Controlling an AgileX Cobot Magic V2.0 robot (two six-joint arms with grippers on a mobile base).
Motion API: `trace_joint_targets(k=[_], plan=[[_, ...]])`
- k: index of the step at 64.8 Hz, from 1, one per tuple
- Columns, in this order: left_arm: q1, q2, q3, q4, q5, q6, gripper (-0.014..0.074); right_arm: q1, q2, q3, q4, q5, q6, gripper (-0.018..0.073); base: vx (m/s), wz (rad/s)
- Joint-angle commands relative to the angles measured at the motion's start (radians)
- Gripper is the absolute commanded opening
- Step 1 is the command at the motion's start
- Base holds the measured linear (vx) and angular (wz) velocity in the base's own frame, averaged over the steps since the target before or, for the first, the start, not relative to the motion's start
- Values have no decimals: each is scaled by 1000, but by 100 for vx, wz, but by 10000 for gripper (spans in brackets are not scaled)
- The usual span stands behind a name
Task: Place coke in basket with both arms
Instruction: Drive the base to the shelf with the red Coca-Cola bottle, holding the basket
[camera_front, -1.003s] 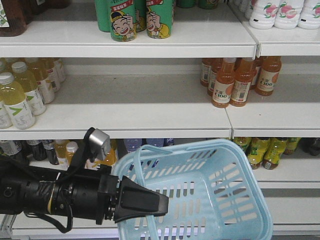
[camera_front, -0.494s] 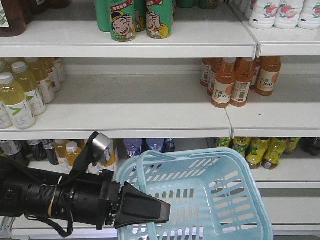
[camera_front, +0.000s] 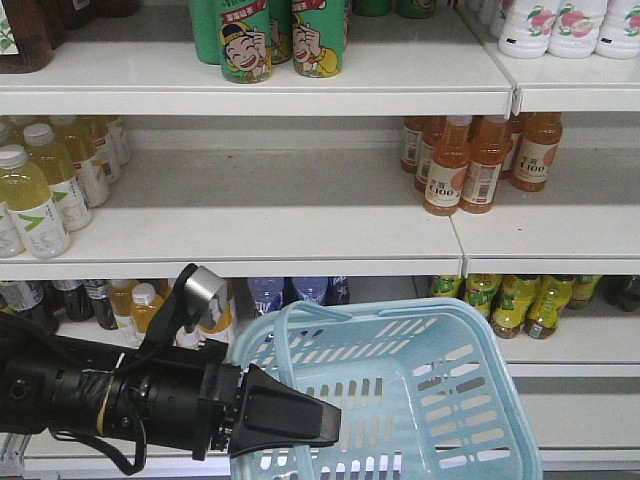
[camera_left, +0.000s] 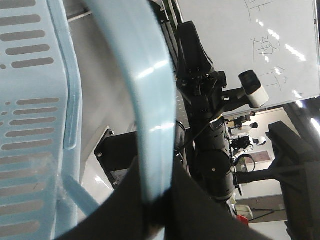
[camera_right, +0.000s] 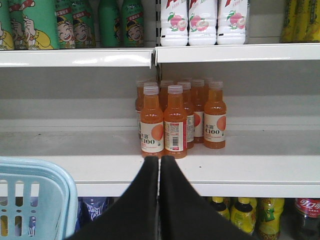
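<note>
A light blue basket (camera_front: 478, 322) hangs low in front of the shelves, tilted. My left gripper (camera_front: 322, 420) is shut on its thin handle (camera_left: 150, 100), which runs between the black fingers; the slotted basket wall (camera_left: 30, 125) shows at the left. My right gripper (camera_right: 159, 162) is shut with nothing in it, pointing at the middle shelf, with the basket rim (camera_right: 57, 177) to its lower left. A coke (camera_right: 306, 215), dark with a red label, stands on the bottom shelf at the far lower right, its cap hidden by the shelf above. The right arm (camera_left: 200, 95) shows beyond the handle.
Orange drink bottles (camera_right: 170, 122) stand on the middle shelf straight ahead of the right gripper. Yellow-green bottles (camera_front: 35, 195) fill the left of that shelf. Green cartoon cans (camera_front: 285, 35) and white bottles (camera_front: 570, 25) sit on top. Yellow bottles (camera_front: 520, 300) line the bottom shelf.
The basket has sunk lower and tipped, its right side dropping. My left arm has come down a little with the handle still in its grip.
</note>
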Motion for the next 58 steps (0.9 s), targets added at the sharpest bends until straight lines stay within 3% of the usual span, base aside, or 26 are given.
trace_joint_targets(k=[1,30,58], plan=[[-3,-29,-23,-73,-217,-1,-6,-3,-15,19,-6,-73,-5,-5,0,0],[-3,-29,-23,-73,-217,-1,-6,-3,-15,19,-6,-73,-5,-5,-1,-6],[-3,-29,-23,-73,-217,-1,-6,-3,-15,19,-6,-73,-5,-5,-3,-32]])
